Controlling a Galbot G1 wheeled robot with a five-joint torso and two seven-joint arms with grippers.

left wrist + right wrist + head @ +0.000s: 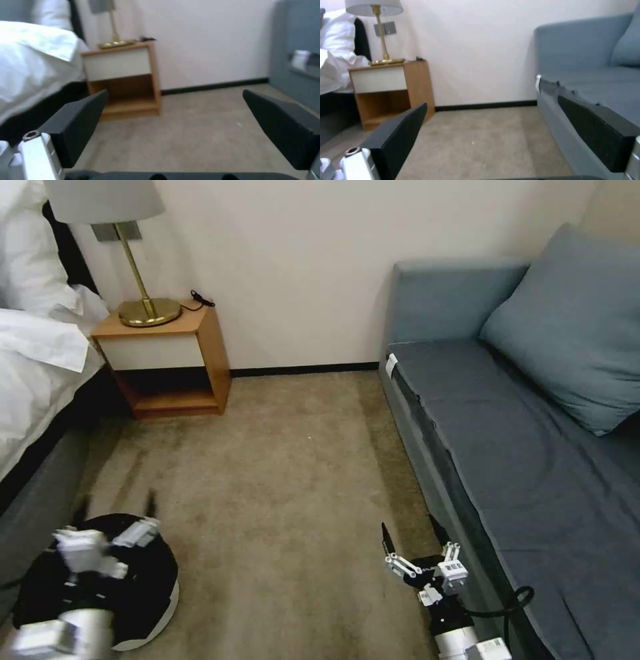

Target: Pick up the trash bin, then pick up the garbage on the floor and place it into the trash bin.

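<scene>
the trash bin (143, 597), a round black basket with a pale rim at its lower edge, sits on the carpet (280, 500) at the robot's near left, directly under the left gripper (117, 507). that gripper hangs over the bin's dark opening, its white body blurred in the head view, its 2 thin dark fingers (151, 505) pointing away from the robot toward the far wall. in the left wrist view the left gripper (173, 125) has its 2 black pads (78, 122) spread wide apart with only bare carpet between them, gripping nothing.

the right gripper (410, 543) is low at the robot's near right, just beside the front edge of the grey-blue sofa (533, 460), well apart from the bin. its fingers are spread too; the right wrist view shows the right gripper (493, 130) with 2 black pads (598, 131) standing open and nothing held between them.

ahead of the left gripper, against the wall, stands a wooden nightstand (173, 360) with a white drawer front and an open shelf below; a brass lamp (137, 280) and a small black cable (202, 301) rest on top. to the left gripper's outer side is the bed (37, 360) with white linen. ahead of the right gripper the sofa runs to the wall, with a large cushion (567, 327) leaning on its back. the stretch of carpet between both grippers and the wall looks bare.
</scene>
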